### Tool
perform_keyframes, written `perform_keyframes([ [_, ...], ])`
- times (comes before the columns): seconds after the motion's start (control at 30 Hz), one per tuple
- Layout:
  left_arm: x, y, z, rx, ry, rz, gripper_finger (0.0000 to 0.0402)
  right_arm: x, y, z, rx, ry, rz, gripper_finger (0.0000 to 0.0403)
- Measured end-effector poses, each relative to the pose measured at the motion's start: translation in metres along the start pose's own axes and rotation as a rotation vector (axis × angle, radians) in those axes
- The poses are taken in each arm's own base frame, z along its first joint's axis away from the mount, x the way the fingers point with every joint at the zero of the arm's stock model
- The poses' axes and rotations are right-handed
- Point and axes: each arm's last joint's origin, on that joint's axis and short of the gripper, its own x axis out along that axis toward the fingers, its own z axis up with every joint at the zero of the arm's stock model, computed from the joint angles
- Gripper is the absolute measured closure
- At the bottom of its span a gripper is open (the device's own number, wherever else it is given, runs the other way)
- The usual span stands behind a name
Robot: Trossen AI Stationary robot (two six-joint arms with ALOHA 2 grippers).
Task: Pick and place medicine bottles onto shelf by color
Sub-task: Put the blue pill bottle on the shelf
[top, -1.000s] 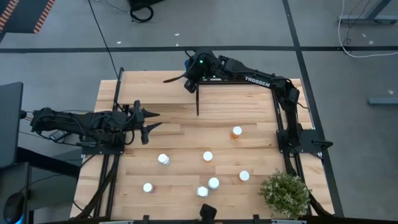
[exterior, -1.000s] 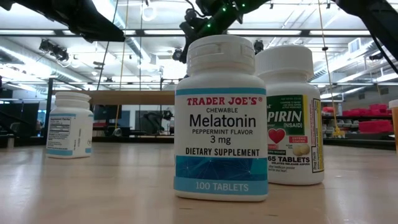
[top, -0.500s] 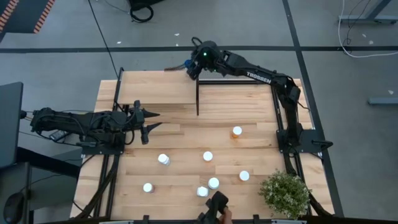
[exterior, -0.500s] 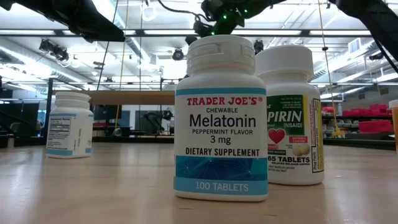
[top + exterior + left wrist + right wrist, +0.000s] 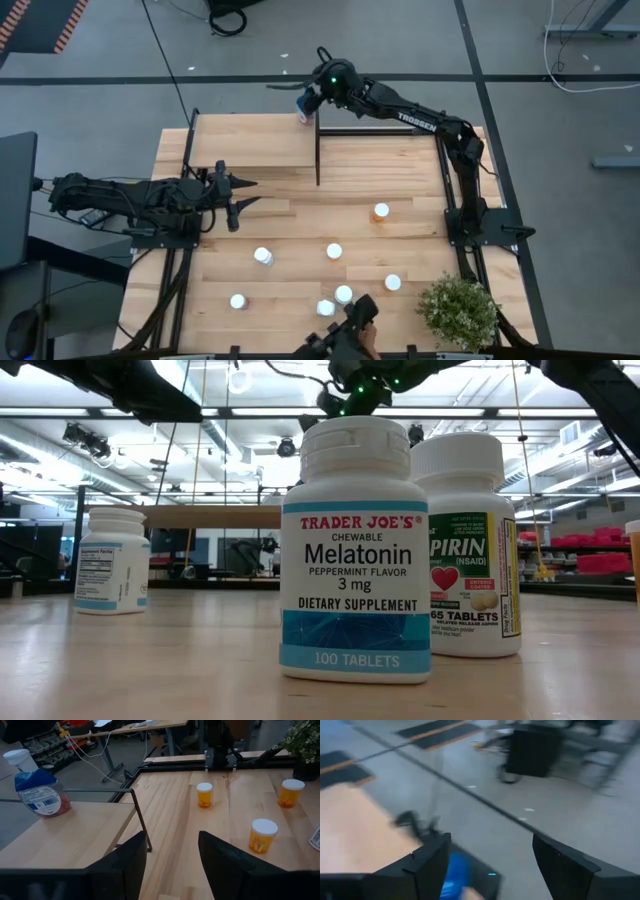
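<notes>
at twelve o'clock in the high view, at the far edge of the shelf [image 5: 255, 140], the right gripper [image 5: 312, 98] is seen just beside the blue-topped bottle [image 5: 303, 110], which sits at the shelf's far right corner, very near the drop to the floor. the fingers are parted around it rather than clamped; it is judged to have been set there, apart from the rest by colour. the left gripper [image 5: 240, 195] waits at nine o'clock, fingers apart, nothing held. seven bottles are left on the table toward six o'clock, the orange bottle [image 5: 381, 211] nearest the shelf, with open board between them. the potted plant [image 5: 458, 310] crowds five o'clock, and a person's hand [image 5: 345, 335] shows at six.

in the low view, the melatonin bottle [image 5: 355, 550] fills the middle, an aspirin bottle [image 5: 470, 545] just behind it.

in the left wrist view, the blue-topped bottle [image 5: 40, 792] stands upright on the shelf, with much bare wood beside it for further bottles.

in the right wrist view, the fingers [image 5: 432, 865] are spread, blue showing between them.
</notes>
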Motion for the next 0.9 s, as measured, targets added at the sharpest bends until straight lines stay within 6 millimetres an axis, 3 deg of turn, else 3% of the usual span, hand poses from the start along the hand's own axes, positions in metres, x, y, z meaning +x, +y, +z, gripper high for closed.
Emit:
perform_keyframes([
  [0.13, 0.0, 0.0, 0.0, -0.001, -0.001, 0.0, 0.0218, 0.003, -0.007, -0.002, 0.05, 0.038, 0.067, 0.013],
  [0.23, 0.0, 0.0, 0.0, -0.001, -0.001, 0.0, 0.0216, 0.0, 0.01, -0.008, 0.03, 0.076, 0.174, 0.0131],
  [0.4, 0.0, 0.0, -0.001, 0.001, 0.006, 0.0, 0.0218, 0.007, 0.037, -0.028, -0.11, 0.122, 0.165, 0.012],
  [0.63, 0.0, 0.0, -0.003, -0.012, 0.03, -0.001, 0.0217, 0.006, 0.039, -0.025, -0.111, 0.077, 0.107, 0.0082],
  [0.9, 0.0, 0.0, -0.004, -0.012, 0.043, -0.001, 0.0216, 0.005, 0.041, -0.027, -0.137, 0.101, 0.152, 0.0077],
])
